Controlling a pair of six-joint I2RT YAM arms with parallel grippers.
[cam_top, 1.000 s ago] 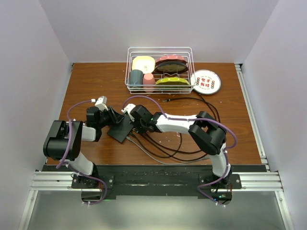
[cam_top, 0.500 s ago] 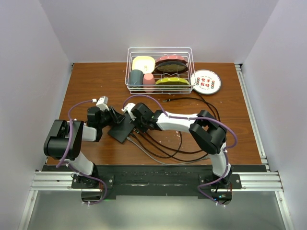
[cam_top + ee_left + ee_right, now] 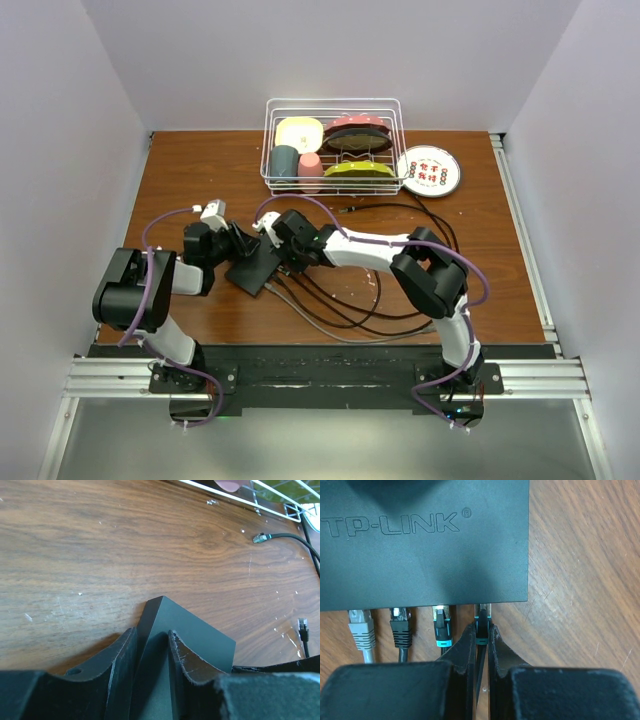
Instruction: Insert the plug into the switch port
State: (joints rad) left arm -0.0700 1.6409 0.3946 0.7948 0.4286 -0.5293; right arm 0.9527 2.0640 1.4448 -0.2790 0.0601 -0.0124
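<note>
Surroundings: pale walls close in a brown wood-grain counter, which I see first from the overhead camera.
Switch, overhead: the switch lies flat on the counter, turned cornerwise, between my two arms.
Left arm, overhead: the left end effector sits at the switch's upper-left edge.
Right arm, overhead: the right end effector meets the switch's right edge, where a cable bundle leaves it and loops away to the right.
Beyond the switch: a wire basket of dishes stands well behind it. A round printed plate lies farther right, just beside the basket.
Left wrist, grip: the gap is narrow. The left fingers hug a corner of the switch, one on each side, and I read that as clamped on it.
Left wrist, loose ends: two loose connectors lie on the counter past the switch.
Right wrist, grip: the right fingers are almost closed and pinch the plug by its sides.
Right wrist, plug: its front end is at the socket nearest the switch's right corner, level with its neighbours. I cannot tell whether it has latched.
Right wrist, neighbours: three seated connectors sit to its left, the first teal-banded, then a black one, then a grey one.
Right wrist, marking: TP-LINK shows on the switch's top face.
</note>
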